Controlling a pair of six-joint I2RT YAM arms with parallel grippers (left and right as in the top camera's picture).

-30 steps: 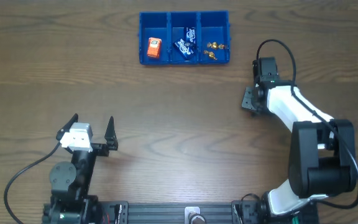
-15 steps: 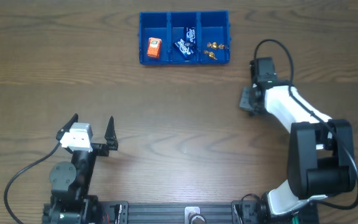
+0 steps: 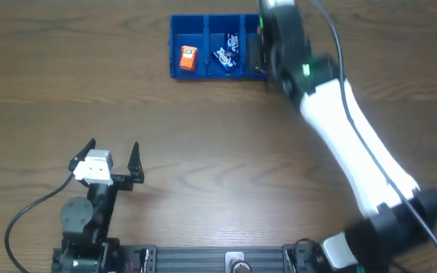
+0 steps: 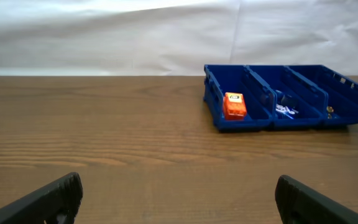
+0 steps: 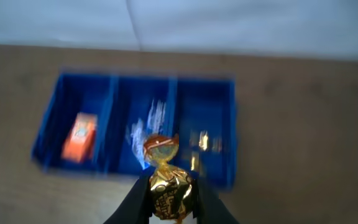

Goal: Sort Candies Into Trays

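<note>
While the right gripper pinches a gold-wrapped candy by its lower part, its jaws closed on the foil, it hangs near the blue three-bin tray; the candy is aloft and not yet in any bin. Its own wrist view lines it up close to the divider between the middle bin and the end bin holding the other gold candies; that is the main hazard, I judge; a release from here could clip the divider and tip the piece in among the blue-and-white candies, or bounce it off the near wall onto the wooden table. Slick foil and a narrow hold could also let it slip early or cling to one finger. The orange candy lies in the far end bin, well clear. The left gripper rests spread open near its base, well apart from the tray.
</note>
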